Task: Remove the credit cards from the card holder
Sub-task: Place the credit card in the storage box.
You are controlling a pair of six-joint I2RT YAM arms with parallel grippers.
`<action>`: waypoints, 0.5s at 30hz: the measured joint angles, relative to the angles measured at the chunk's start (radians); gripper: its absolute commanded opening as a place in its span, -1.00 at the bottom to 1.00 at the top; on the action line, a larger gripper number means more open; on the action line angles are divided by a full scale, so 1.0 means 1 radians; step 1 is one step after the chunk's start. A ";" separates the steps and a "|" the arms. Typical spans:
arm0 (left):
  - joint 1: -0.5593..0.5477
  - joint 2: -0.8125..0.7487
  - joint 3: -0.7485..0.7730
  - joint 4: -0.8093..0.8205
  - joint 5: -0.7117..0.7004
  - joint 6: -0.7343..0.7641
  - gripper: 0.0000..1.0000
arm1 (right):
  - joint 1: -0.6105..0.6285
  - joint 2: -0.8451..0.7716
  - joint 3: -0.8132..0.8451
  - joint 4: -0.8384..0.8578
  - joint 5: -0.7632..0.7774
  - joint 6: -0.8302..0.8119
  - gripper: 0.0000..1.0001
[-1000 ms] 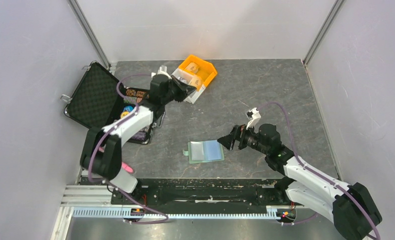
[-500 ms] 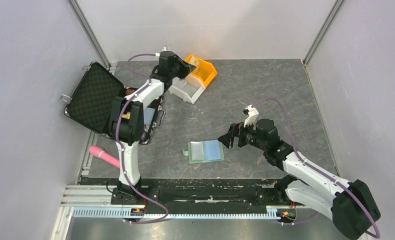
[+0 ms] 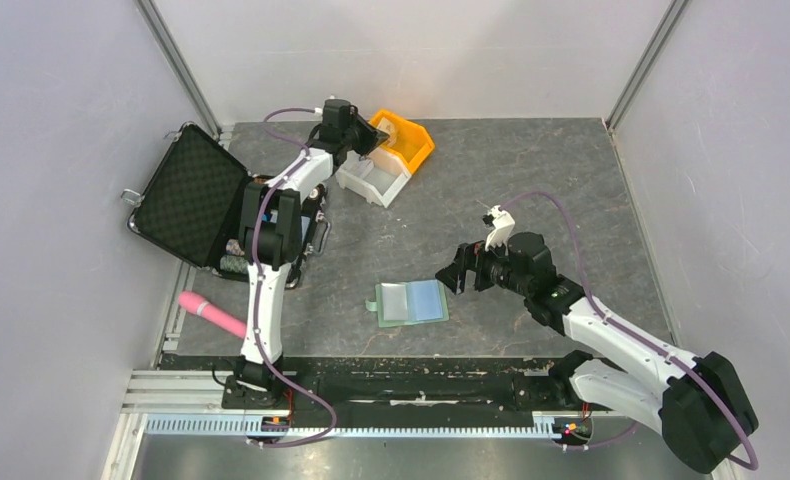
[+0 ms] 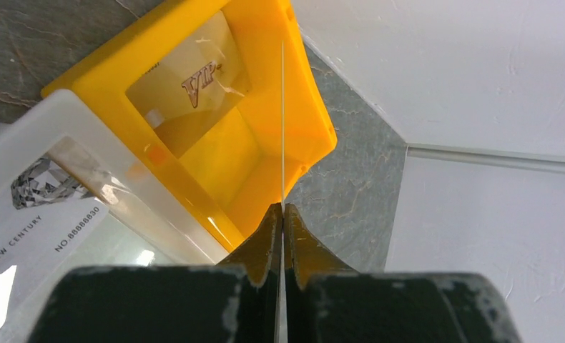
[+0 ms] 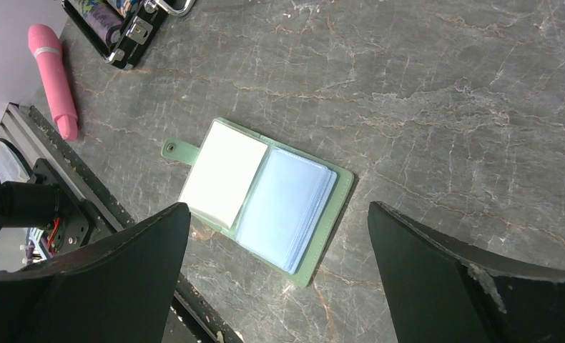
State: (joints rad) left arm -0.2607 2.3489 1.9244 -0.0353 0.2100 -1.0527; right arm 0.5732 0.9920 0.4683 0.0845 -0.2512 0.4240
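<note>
- Left hand [image 4: 282, 212] is pressed together on a thin plastic credit card [image 4: 282, 121], held edge-on above the orange plastic bin [image 4: 315, 114], probably to drop it beside the gold VIP card [image 4: 190, 86].
- Right hand [image 5: 279, 214] hangs spread wide over the pale green bifold card holder [image 3: 411, 302], which lies open on the grey stone-patterned surface [image 5: 444, 107]; a blue card [image 5: 283, 200] shows in one pocket.
- The black foam-lined case [image 3: 181, 195] and pink cylinder [image 3: 211, 313] lie well apart and obstruct nothing.

Credit card [image 4: 282, 121] edge-on, face unseen
</note>
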 measured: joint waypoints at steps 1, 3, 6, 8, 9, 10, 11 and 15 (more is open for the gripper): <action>0.002 0.010 0.010 -0.005 0.002 0.000 -0.91 | 0.000 0.000 0.003 -0.002 0.003 -0.001 0.96; 0.004 0.024 0.028 -0.016 0.004 0.000 -0.90 | 0.000 0.000 0.006 -0.005 0.007 -0.003 0.96; 0.010 0.044 0.057 -0.030 0.006 0.000 -0.88 | 0.000 0.000 0.006 -0.006 0.016 -0.007 0.96; 0.013 0.056 0.077 -0.038 0.008 0.000 -0.85 | 0.000 0.000 0.006 -0.009 0.021 -0.007 0.96; 0.016 0.062 0.086 -0.038 0.010 0.000 -0.83 | 0.000 0.000 0.006 -0.013 0.022 -0.007 0.96; 0.017 0.065 0.089 -0.039 0.010 0.000 -0.81 | 0.000 0.001 0.006 -0.014 0.022 -0.007 0.96; 0.019 0.069 0.091 -0.039 0.010 0.000 -0.80 | 0.000 0.002 0.006 -0.016 0.022 -0.007 0.96; 0.027 0.085 0.105 -0.046 0.011 0.000 -0.76 | 0.000 0.004 0.007 -0.025 0.024 -0.007 0.96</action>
State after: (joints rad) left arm -0.2337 2.4336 2.0296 -0.0811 0.2207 -1.0531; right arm 0.5732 0.9962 0.4751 0.0597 -0.2268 0.4171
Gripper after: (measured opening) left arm 0.108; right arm 0.979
